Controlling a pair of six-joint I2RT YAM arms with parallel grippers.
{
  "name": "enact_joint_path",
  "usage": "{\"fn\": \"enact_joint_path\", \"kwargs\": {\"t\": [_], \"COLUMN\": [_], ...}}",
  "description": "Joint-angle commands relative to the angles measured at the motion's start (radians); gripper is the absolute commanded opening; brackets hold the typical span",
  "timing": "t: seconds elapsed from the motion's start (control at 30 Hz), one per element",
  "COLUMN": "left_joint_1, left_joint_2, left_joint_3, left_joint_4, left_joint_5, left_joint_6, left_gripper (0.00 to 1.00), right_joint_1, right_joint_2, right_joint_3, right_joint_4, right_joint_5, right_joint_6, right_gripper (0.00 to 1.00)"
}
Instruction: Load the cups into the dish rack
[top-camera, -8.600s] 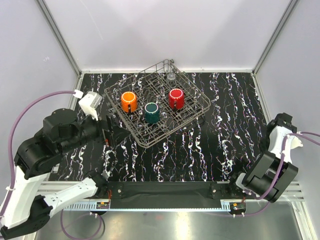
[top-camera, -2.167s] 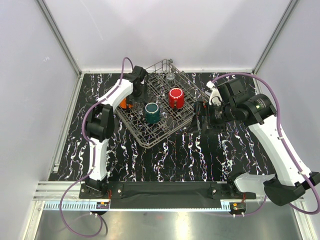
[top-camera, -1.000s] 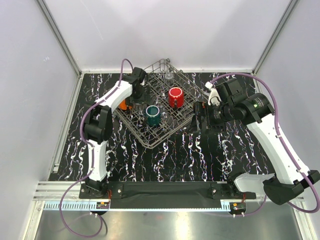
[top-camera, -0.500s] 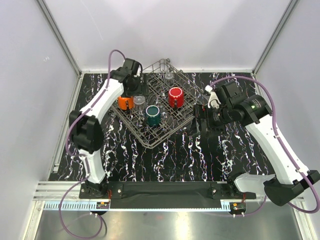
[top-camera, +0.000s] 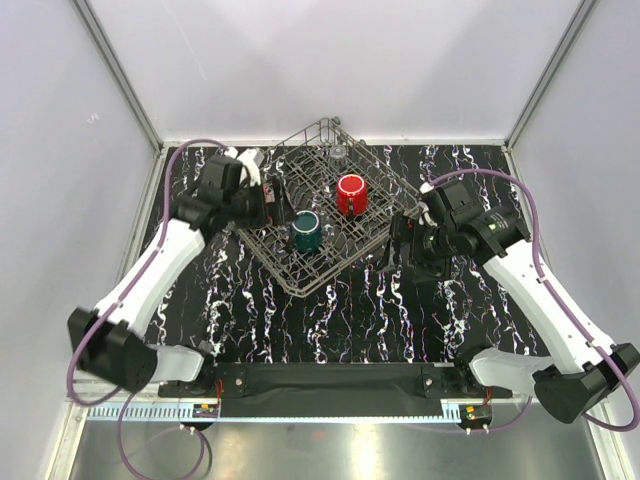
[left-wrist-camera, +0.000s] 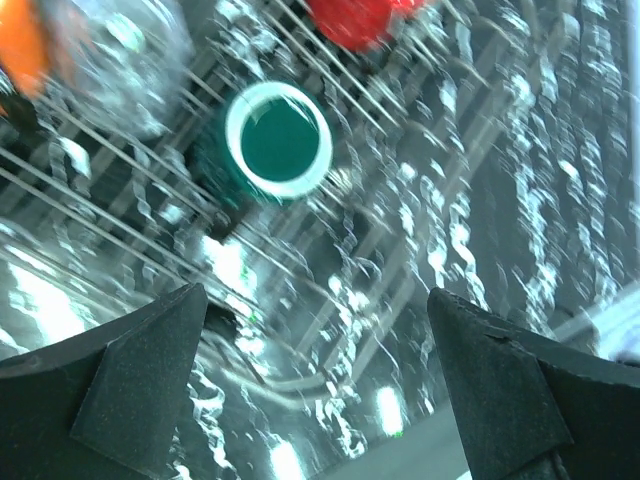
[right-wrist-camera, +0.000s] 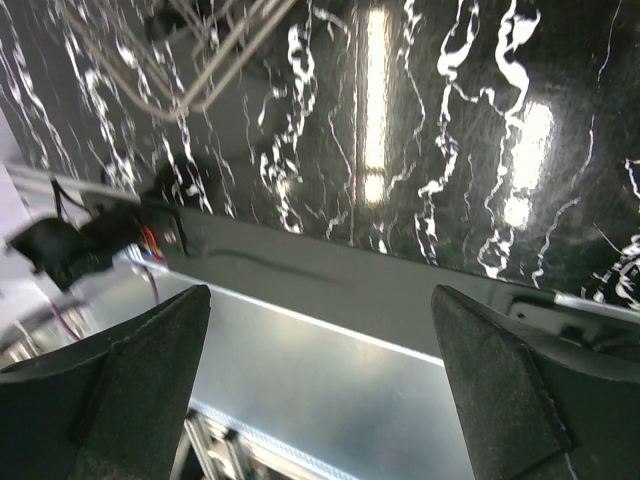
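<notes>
Grey wire dish rack (top-camera: 330, 266) holds round red cup (top-camera: 351, 193), teal-green cup (top-camera: 305, 230), small clear cup (top-camera: 341, 154) at far corner, orange cup (left-wrist-camera: 18, 40) at L side. L gripper (top-camera: 266, 200) over rack's L side, fingers spread, empty. R gripper (top-camera: 395, 245) beside rack's R edge, likewise.

Large square grey wire dish rack (top-camera: 325, 255) is set diagonally on the surface. Red round cup (top-camera: 351, 195) and dark teal-green cup (top-camera: 305, 230) are stood on end inside. Small clear cup (top-camera: 341, 153) is seen at the far corner. Orange cup (left-wrist-camera: 20, 45) is blurred, beside a second clear cup (left-wrist-camera: 135, 65).
</notes>
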Motion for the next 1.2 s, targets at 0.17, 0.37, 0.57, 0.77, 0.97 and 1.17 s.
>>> {"fn": "enact_joint_path", "kwargs": {"t": [0.17, 0.37, 0.57, 0.77, 0.97, 1.17], "left_joint_1": [-0.002, -0.008, -0.055, -0.078, -0.078, -0.080], "left_joint_2": [-0.347, -0.508, -0.625, -0.663, -0.744, -0.866], "left_joint_3": [-0.260, -0.421, -0.580, -0.679, -0.751, -0.800], "left_joint_4": [0.158, 0.190, 0.282, 0.385, 0.408, 0.341], "left_joint_5": [0.300, 0.394, 0.458, 0.498, 0.497, 0.414], "left_joint_6": [-0.069, -0.115, -0.198, -0.288, -0.341, -0.379], "left_gripper": [0.99, 0.99, 0.99, 0.99, 0.99, 0.99], "right_joint_1": [0.003, -0.041, -0.053, -0.053, -0.053, -0.053], "right_joint_2": [-0.025, -0.160, -0.437, -0.767, -0.937, -1.060], "right_joint_3": [-0.109, -0.355, -0.680, -0.831, -0.934, -0.980], "right_joint_4": [0.249, 0.423, 0.622, 0.579, 0.475, 0.426], "right_joint_5": [0.145, 0.204, 0.182, 0.233, 0.178, 0.138], "right_joint_6": [0.210, 0.415, 0.567, 0.635, 0.699, 0.771], "right_gripper": [1.00, 1.00, 1.00, 1.00, 1.00, 1.00]}}
